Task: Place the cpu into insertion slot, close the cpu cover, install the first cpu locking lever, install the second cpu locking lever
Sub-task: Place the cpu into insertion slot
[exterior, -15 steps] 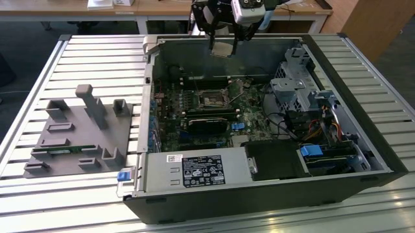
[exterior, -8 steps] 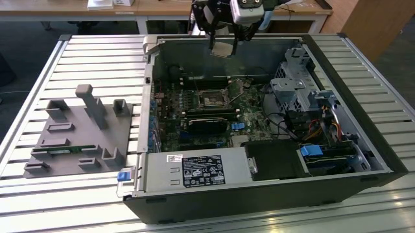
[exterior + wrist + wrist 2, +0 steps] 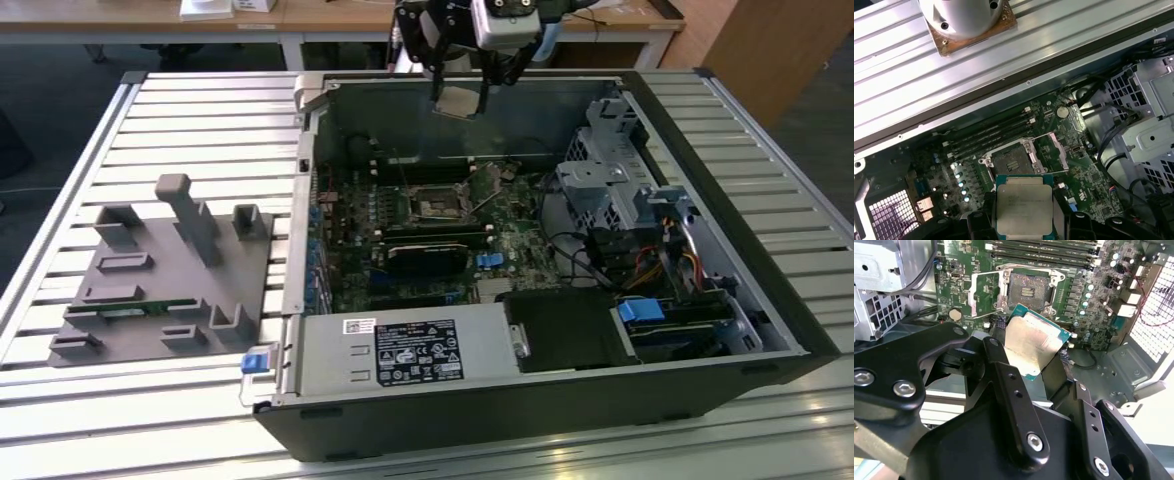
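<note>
the gripper (image 3: 1032, 362) was seen closed on the cpu (image 3: 1035, 340), which was pinched by two opposite edges, its grey metal top showing in both wrist views. the cpu was held in the air above the open computer case (image 3: 781, 270), well clear of the motherboard (image 3: 350, 215) below. the socket (image 3: 1010, 163) was seen bare, with the cpu cover (image 3: 1056, 152) swung open beside it. no step could be judged finished: the cpu was not yet seated, the cover not yet shut, and neither locking step was done.
</note>
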Available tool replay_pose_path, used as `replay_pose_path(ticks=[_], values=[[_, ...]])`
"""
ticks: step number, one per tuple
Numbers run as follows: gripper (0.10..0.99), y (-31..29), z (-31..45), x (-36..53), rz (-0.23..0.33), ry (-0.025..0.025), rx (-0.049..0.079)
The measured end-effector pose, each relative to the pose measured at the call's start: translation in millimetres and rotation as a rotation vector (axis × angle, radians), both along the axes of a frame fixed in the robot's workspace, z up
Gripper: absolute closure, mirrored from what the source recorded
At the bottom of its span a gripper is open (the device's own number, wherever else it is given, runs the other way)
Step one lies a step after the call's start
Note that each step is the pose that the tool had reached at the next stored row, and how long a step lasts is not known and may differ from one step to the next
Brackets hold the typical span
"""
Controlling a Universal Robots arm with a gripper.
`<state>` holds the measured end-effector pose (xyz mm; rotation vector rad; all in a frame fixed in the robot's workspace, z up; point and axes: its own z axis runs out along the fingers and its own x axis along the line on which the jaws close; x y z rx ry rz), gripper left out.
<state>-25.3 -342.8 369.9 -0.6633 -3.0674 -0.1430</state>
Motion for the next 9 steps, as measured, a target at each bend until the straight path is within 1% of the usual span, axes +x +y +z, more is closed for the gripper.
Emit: replay_pose_path(ticks=[9], values=[[0.549, 0.0, 0.0, 0.0, -0.035, 0.0000, 0.000]])
